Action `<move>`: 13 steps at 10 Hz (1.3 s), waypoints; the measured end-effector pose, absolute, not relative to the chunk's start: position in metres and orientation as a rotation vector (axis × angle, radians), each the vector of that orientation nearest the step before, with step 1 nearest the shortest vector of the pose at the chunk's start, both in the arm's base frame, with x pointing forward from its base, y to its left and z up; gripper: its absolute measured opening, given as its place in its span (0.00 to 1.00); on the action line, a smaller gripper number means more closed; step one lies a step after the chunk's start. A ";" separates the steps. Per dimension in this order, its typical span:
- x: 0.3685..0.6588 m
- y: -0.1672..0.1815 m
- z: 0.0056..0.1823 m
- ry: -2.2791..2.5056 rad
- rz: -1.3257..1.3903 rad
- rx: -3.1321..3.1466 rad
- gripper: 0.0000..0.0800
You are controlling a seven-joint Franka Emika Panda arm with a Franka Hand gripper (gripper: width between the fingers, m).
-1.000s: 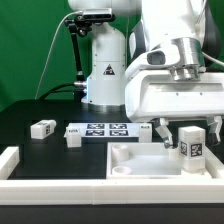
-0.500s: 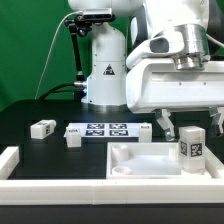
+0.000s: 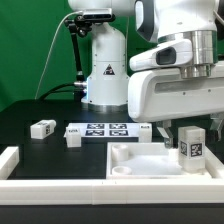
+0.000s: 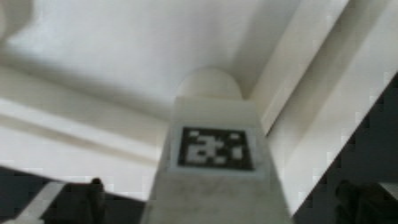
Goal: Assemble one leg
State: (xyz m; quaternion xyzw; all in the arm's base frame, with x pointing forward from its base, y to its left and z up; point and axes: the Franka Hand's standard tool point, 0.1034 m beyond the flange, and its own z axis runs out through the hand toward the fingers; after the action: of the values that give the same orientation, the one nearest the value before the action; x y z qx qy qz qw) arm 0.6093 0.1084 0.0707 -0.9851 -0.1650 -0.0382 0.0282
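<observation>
The jaws hang open around the top of the leg (image 3: pixel 192 144) and grip nothing. In the wrist view the leg (image 4: pixel 215 150) is between them, and nothing presses on its sides. The leg stands upright inside the white tray (image 3: pixel 130 166), close to the tray's wall, with its tag facing outward. I think it stands there so that the jaws can screw it into the tray's corner. One small block (image 3: pixel 42 128) and a second block (image 3: pixel 72 137) lie on the black bench (image 3: pixel 25 145). They are well away from the jaws, toward the exterior view's left, near the marker board (image 3: pixel 105 129).
</observation>
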 end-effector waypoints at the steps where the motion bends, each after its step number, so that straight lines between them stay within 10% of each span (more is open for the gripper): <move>1: 0.609 0.112 0.072 -0.509 -0.027 -3.036 0.81; 5: 0.615 0.111 0.071 -0.513 -0.078 -3.036 0.69; 7: 0.614 0.111 0.070 -0.513 -0.077 -3.036 0.36; 13: 0.611 0.115 0.068 -0.065 -0.052 -3.061 0.36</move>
State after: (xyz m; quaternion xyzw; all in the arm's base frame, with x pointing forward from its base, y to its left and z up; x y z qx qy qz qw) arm 0.6106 0.1148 0.0684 -0.9988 -0.0213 -0.0169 0.0395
